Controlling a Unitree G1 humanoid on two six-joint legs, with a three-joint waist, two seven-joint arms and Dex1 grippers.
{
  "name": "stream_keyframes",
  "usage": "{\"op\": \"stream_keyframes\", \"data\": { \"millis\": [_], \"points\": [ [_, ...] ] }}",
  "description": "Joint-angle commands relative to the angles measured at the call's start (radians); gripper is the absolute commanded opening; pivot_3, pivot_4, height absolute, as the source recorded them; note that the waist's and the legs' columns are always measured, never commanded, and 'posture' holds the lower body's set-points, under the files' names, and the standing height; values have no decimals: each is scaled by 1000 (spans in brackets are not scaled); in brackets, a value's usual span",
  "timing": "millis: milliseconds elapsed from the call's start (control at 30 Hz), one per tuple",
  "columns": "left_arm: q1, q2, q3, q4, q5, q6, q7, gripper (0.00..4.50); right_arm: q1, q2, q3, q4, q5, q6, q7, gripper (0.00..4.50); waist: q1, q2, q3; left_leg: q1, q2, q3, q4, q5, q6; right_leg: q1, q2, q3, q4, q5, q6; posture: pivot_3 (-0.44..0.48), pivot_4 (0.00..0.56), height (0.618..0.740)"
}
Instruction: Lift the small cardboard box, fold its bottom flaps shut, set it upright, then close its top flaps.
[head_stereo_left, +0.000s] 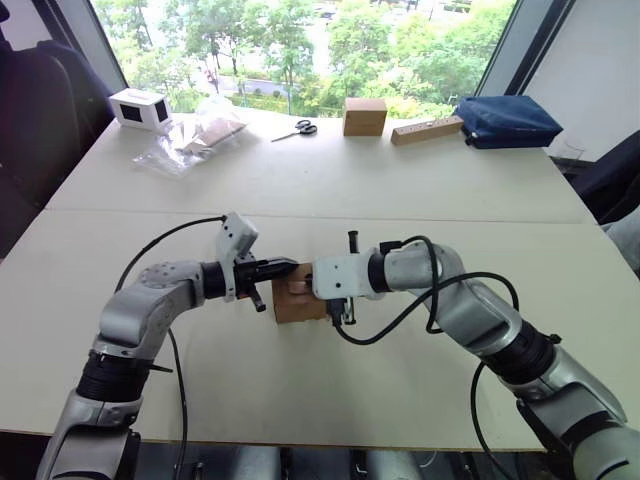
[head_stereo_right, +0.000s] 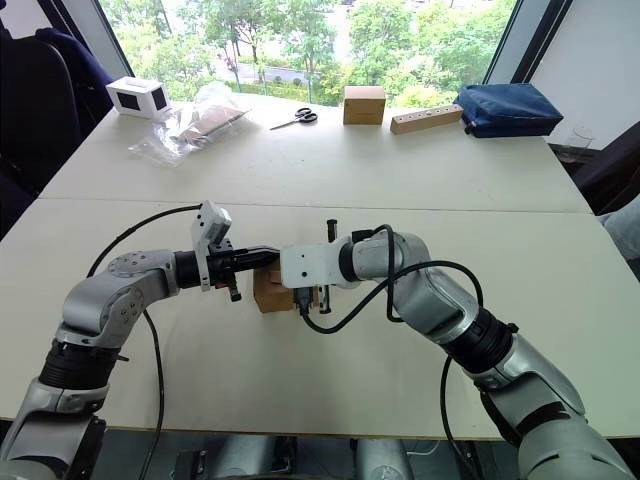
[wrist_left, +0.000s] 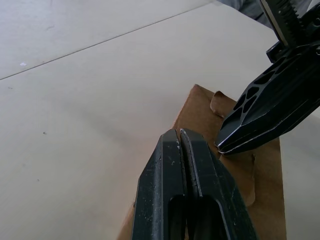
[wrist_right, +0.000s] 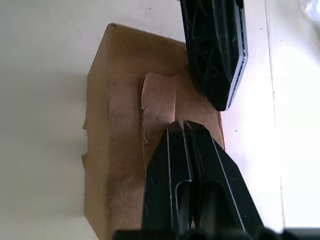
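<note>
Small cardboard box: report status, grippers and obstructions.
Left gripper shut, right gripper shut, both tips pressing the top flaps. Small cardboard box upright on table, flaps nearly closed. Nothing in the way.

My two arms are shiny silver with black joints and white wrist blocks. Thin black cables loop off them. My fingers (wrist_left: 200, 200) are black.

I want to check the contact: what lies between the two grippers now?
The small cardboard box lies between them. In the left eye view the left gripper and right gripper meet over its top flaps, both with jaws shut.
</note>
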Motion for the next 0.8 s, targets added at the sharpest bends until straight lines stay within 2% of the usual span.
{"op": "stream_keyframes", "data": {
  "millis": [33,267,800],
  "points": [
    [-16,2,27,-3,-8,-5,5,51,5,19,-98,-96,115,64,45,0,0,0,0,0,0,0,0,0,0,0,0,0,0,0,0,0,150,740],
    [-26,-12,43,4,-23,12,16,51,27,7,-89,-127,141,86,50,0,0,0,0,0,0,0,0,-1,1,0,0,0,0,0,0,0,150,740],
    [-20,-19,58,-19,-70,60,42,51,10,-3,-5,-32,-3,-20,27,0,0,0,0,0,0,0,0,0,1,0,0,0,0,0,0,0,150,740]
  ]
}}
